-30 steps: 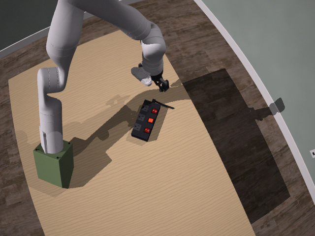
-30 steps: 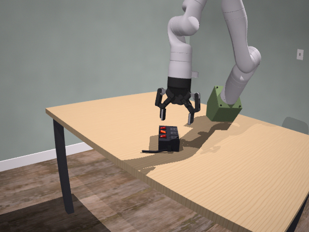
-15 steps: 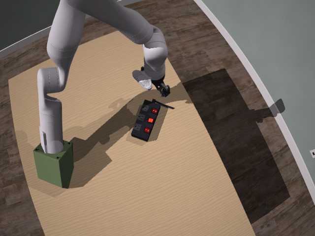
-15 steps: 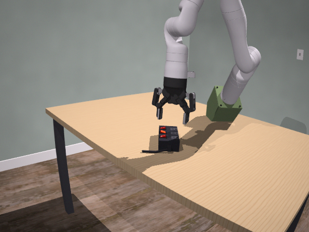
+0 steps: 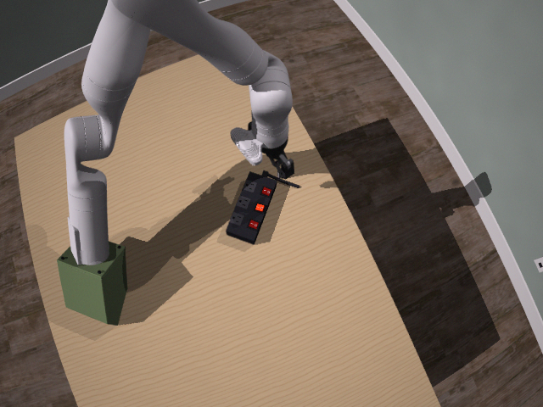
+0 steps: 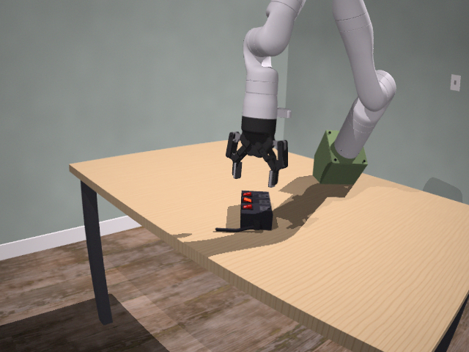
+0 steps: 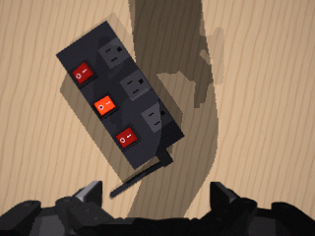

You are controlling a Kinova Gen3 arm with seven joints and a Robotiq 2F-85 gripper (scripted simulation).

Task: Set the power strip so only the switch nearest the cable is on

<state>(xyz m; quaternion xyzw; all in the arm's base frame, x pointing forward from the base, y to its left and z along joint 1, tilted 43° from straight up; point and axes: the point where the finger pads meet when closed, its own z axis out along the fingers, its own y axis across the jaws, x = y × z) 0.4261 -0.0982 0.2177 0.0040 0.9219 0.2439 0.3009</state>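
A black power strip (image 5: 251, 207) lies flat on the wooden table, right way up, with three sockets and three red switches in a row. It also shows in the exterior view (image 6: 256, 210) and in the wrist view (image 7: 120, 101). Its short black cable (image 7: 139, 177) leaves the end nearest the gripper. The middle switch (image 7: 105, 105) glows brighter orange-red. The switch nearest the cable (image 7: 126, 138) and the far switch (image 7: 83, 74) are darker red. My gripper (image 6: 254, 176) is open and empty, hovering above the cable end of the strip; its fingertips show at the bottom of the wrist view (image 7: 157, 194).
The arm's green base block (image 5: 93, 284) stands at the table's left side. The table's edge (image 5: 327, 164) runs close beside the cable end of the strip.
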